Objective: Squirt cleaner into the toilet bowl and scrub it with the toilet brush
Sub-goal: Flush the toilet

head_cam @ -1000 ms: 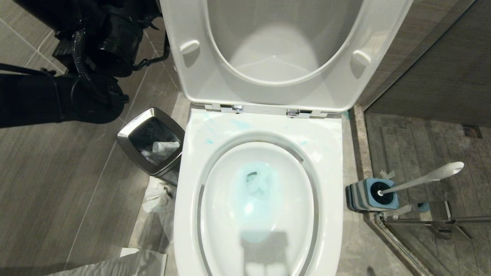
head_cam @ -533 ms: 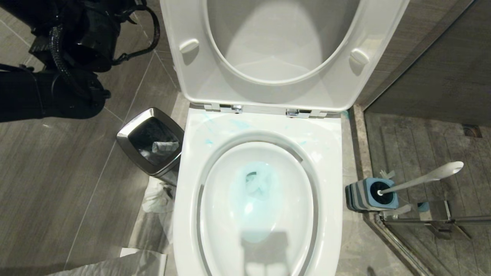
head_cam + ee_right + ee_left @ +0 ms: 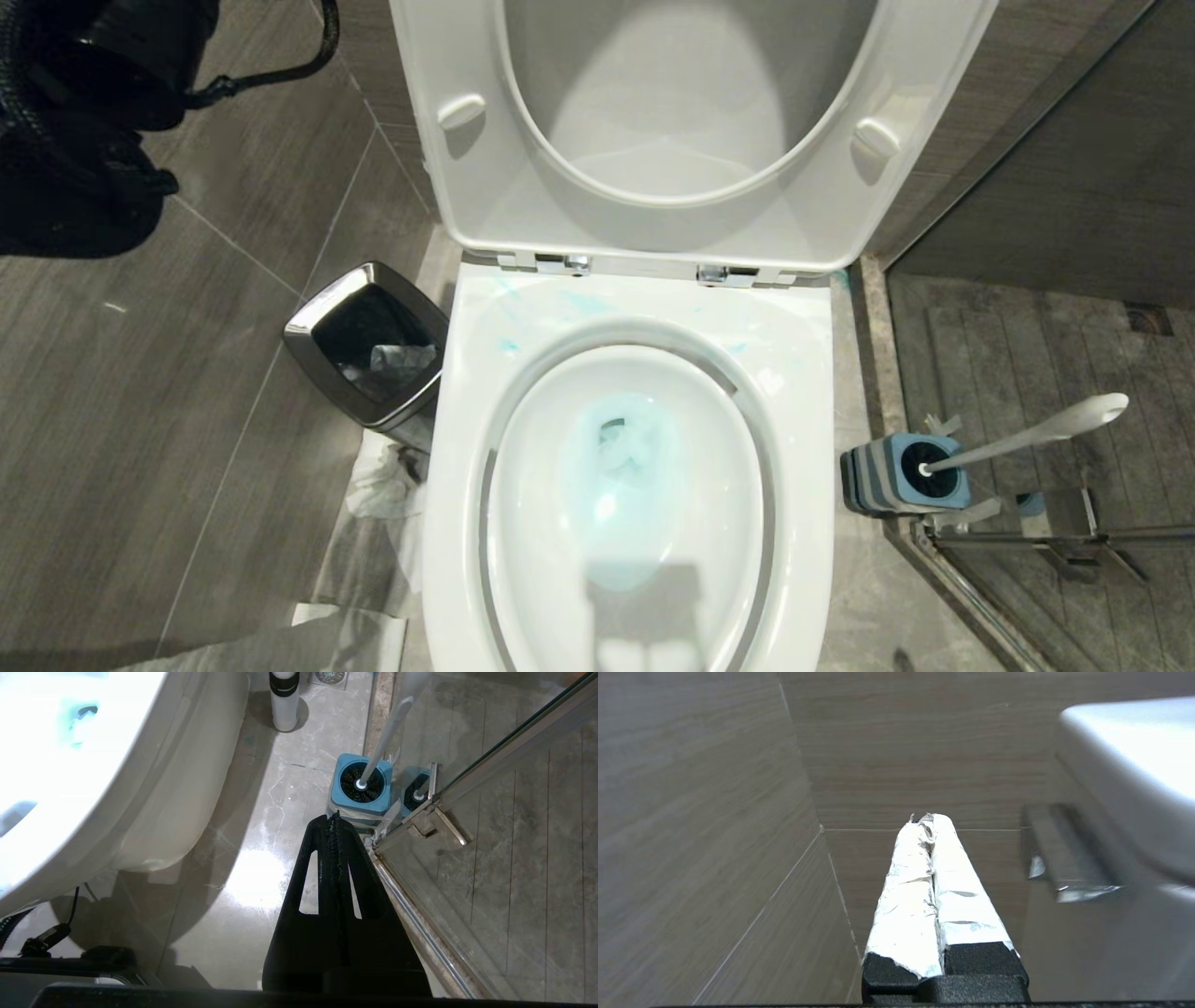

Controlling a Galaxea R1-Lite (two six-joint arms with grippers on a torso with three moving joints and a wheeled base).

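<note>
The toilet bowl [image 3: 625,485] sits open below me, seat and lid [image 3: 691,121] raised, with turquoise cleaner [image 3: 624,476] tinting the water and smeared along the back rim. The toilet brush [image 3: 1027,437] stands in its striped blue holder [image 3: 901,476] on the floor to my right, beside the glass shower door [image 3: 514,756]. My left gripper [image 3: 930,817], fingers pressed together and empty, is up near the tiled wall [image 3: 714,812]. My right gripper [image 3: 332,816], also closed on nothing, hangs low, pointing toward the holder. A steel bin [image 3: 369,341] sits left of the bowl.

A steel bin [image 3: 369,343] holding crumpled paper [image 3: 401,359] stands on grey floor tiles [image 3: 140,448].
</note>
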